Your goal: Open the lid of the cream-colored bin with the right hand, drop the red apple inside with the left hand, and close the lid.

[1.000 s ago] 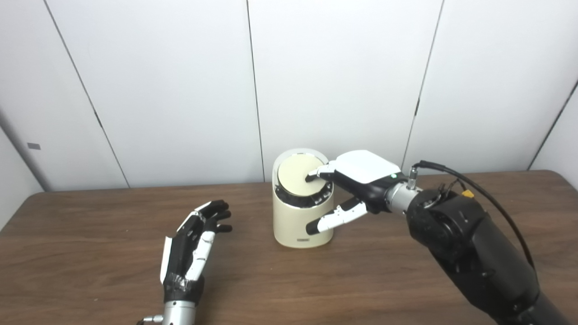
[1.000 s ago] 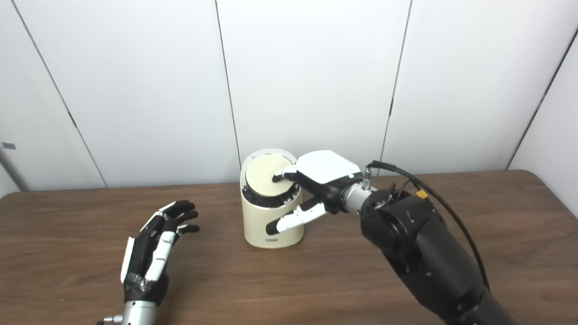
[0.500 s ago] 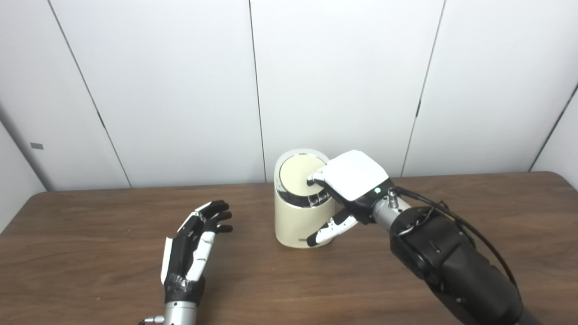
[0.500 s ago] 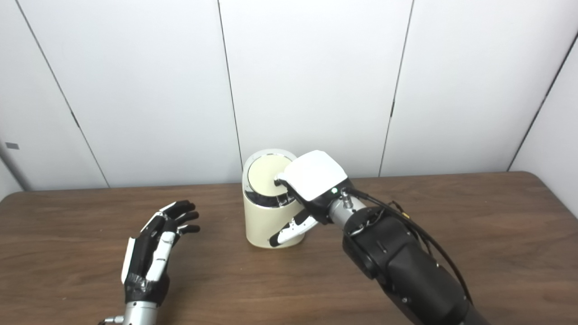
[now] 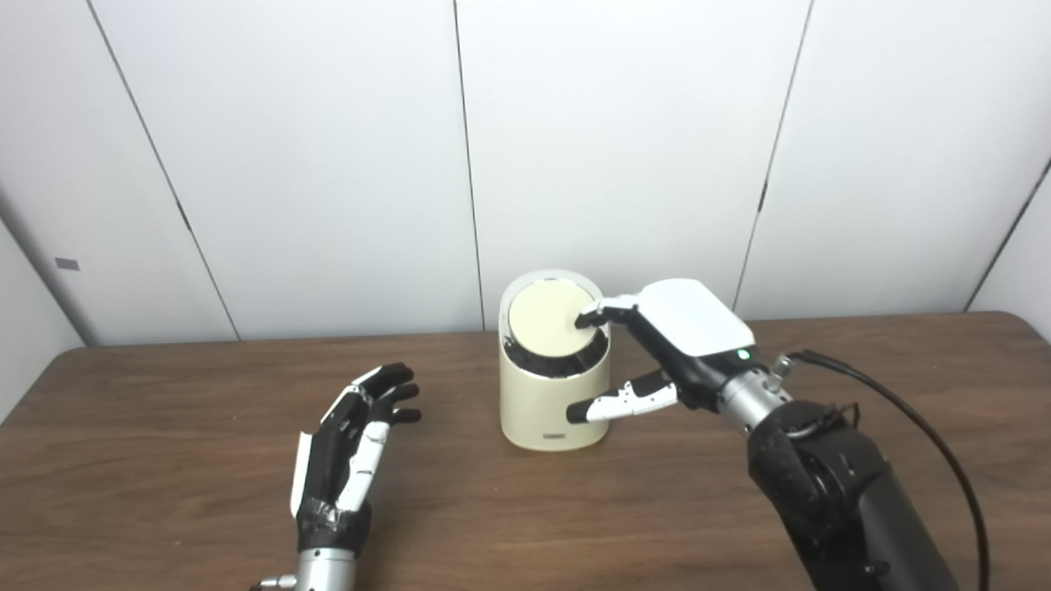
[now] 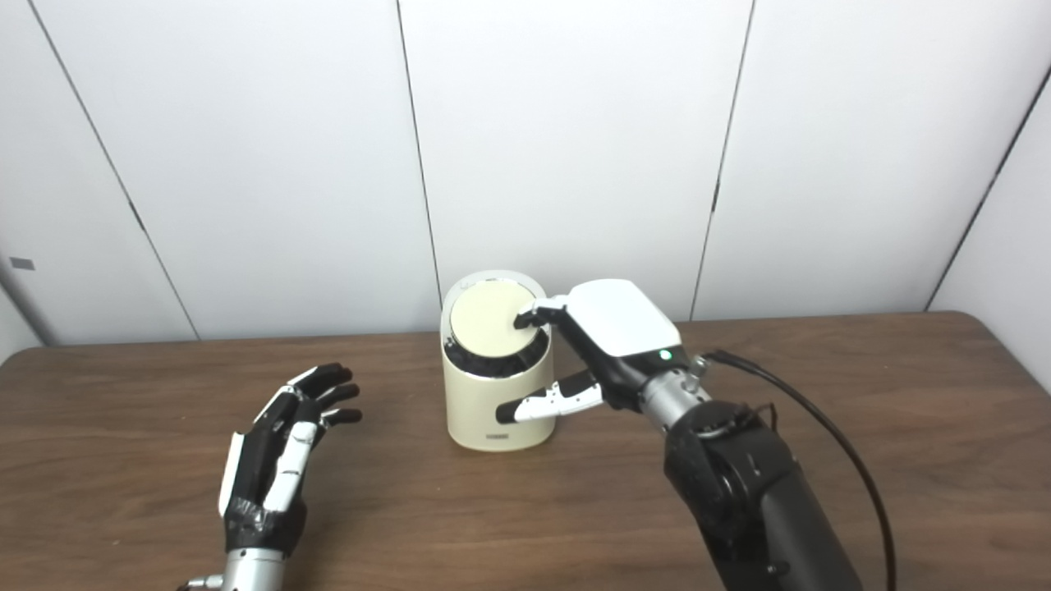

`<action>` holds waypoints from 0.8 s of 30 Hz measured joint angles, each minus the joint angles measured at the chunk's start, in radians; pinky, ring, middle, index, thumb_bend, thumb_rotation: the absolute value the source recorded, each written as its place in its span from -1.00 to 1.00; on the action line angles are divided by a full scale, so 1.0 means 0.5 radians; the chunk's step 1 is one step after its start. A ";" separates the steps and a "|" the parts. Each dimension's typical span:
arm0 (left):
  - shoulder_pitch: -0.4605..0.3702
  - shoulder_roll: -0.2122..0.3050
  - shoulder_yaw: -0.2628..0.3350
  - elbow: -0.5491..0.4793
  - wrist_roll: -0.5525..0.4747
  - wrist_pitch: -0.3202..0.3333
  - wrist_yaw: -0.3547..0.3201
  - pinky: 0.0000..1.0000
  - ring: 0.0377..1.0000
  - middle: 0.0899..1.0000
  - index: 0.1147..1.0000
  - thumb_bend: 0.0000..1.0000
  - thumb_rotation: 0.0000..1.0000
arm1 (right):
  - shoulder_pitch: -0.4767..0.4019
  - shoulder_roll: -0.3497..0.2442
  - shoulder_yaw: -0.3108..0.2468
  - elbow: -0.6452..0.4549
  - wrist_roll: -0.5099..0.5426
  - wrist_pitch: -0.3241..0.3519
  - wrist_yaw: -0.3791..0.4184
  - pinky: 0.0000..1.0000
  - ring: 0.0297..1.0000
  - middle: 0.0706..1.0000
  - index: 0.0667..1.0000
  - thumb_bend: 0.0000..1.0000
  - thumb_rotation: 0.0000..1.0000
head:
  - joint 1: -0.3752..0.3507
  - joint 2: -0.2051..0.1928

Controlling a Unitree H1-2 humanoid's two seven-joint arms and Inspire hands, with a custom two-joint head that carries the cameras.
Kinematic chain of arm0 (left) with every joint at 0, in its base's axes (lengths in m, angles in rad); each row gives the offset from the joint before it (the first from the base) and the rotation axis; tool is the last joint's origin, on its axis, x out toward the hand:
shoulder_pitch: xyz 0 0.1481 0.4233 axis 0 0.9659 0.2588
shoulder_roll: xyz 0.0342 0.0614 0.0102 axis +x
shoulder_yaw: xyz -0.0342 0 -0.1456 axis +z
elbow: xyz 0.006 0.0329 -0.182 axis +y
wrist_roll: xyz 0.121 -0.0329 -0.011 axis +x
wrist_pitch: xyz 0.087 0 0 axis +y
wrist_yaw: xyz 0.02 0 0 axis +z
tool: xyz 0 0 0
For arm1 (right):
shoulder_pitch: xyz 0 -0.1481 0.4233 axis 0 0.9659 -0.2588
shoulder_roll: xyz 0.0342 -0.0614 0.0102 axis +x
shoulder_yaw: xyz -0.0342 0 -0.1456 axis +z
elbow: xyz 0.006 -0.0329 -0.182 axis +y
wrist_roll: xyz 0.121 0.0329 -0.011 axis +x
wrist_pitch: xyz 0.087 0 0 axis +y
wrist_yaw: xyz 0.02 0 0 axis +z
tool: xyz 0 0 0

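Observation:
The cream-colored bin stands at the back middle of the table, its round lid down and slightly tilted in its dark ring. My right hand is at the bin's right side, fingers apart, with fingertips touching the lid's right edge and the thumb stretched across the bin's front. It grips nothing. My left hand hovers open and empty to the left of the bin, palm turned inward. No red apple shows in either view.
The brown wooden table runs the whole width, with its back edge against a white panelled wall. A black cable loops off my right forearm over the table's right part.
My right hand has drawn back to the right, its fingertips sliding from the lid's middle to its right edge, and the thumb has risen. The left hand has stayed still.

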 measured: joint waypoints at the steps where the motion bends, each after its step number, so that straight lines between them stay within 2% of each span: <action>1: 0.001 0.002 0.000 0.001 0.000 0.000 -0.002 0.27 0.46 0.47 0.42 0.27 0.24 | 0.048 0.047 -0.069 0.061 0.117 -0.070 -0.122 0.36 0.57 0.65 0.68 0.41 0.38 | -0.006 0.000; 3: 0.000 0.002 0.000 0.002 0.000 -0.001 -0.005 0.27 0.45 0.46 0.40 0.24 0.25 | 0.125 0.110 -0.168 0.174 0.293 -0.192 -0.346 0.48 0.70 0.78 0.90 0.44 0.48 | -0.009 -0.003; 6: -0.006 0.002 0.000 0.015 -0.004 -0.019 -0.013 0.28 0.46 0.45 0.39 0.21 0.24 | 0.176 0.155 -0.261 0.256 0.497 -0.386 -0.624 0.70 0.88 0.96 0.99 0.41 0.52 | -0.003 -0.003; 10: -0.009 0.003 0.000 0.022 -0.008 -0.021 -0.019 0.27 0.45 0.46 0.40 0.24 0.24 | 0.175 0.114 -0.267 0.296 0.684 -0.675 -0.789 0.78 0.94 1.00 1.00 0.44 0.49 | 0.003 0.000; 12: -0.010 0.003 -0.001 0.021 -0.008 -0.021 -0.021 0.27 0.45 0.46 0.41 0.24 0.24 | 0.186 0.103 -0.281 0.395 0.788 -0.794 -0.847 0.85 0.96 1.00 1.00 0.47 0.46 | 0.003 0.000; 14: -0.009 0.003 -0.001 0.021 -0.008 -0.021 -0.022 0.28 0.46 0.46 0.41 0.22 0.25 | 0.214 0.113 -0.304 0.514 0.937 -0.928 -0.905 0.93 0.99 1.00 1.00 0.40 0.49 | 0.003 0.000; 15: -0.009 0.003 -0.001 0.021 -0.008 -0.021 -0.022 0.28 0.45 0.45 0.41 0.21 0.25 | 0.234 0.122 -0.313 0.562 1.000 -0.974 -0.934 0.93 1.00 1.00 1.00 0.39 0.51 | 0.006 0.000; 16: -0.009 0.003 0.000 0.021 -0.008 -0.021 -0.022 0.26 0.44 0.44 0.39 0.16 0.24 | 0.261 0.135 -0.320 0.595 1.048 -1.007 -0.970 0.76 0.94 0.99 1.00 0.22 0.62 | 0.012 -0.003; 18: -0.009 0.002 0.006 0.021 -0.010 -0.021 -0.021 0.25 0.42 0.43 0.38 0.10 0.24 | 0.330 0.179 -0.346 0.622 1.083 -1.046 -1.073 0.54 0.86 0.94 0.98 0.09 0.68 | 0.018 -0.003; 19: -0.009 0.001 0.011 0.022 -0.012 -0.021 -0.020 0.24 0.41 0.42 0.37 -0.02 0.24 | 0.368 0.205 -0.353 0.633 1.089 -1.058 -1.137 0.51 0.77 0.83 0.82 -0.16 0.50 | 0.024 -0.003; 20: -0.009 0.000 0.019 0.022 -0.021 -0.021 -0.018 0.23 0.40 0.41 0.35 -0.17 0.16 | 0.403 0.223 -0.347 0.649 1.095 -1.067 -1.205 0.50 0.69 0.71 0.67 -0.37 0.18 | 0.034 -0.006; 23: -0.005 -0.010 0.051 0.021 -0.064 -0.020 -0.007 0.23 0.39 0.39 0.33 -0.35 0.02 | 0.480 0.193 -0.263 0.739 1.165 -1.087 -1.360 0.47 0.55 0.52 0.49 -0.49 -0.19 | 0.043 0.003; 24: -0.005 -0.011 0.060 0.020 -0.085 -0.017 -0.004 0.23 0.40 0.39 0.32 -0.37 0.00 | 0.479 0.164 -0.237 0.762 1.231 -1.082 -1.402 0.46 0.53 0.50 0.47 -0.49 -0.22 | 0.043 0.003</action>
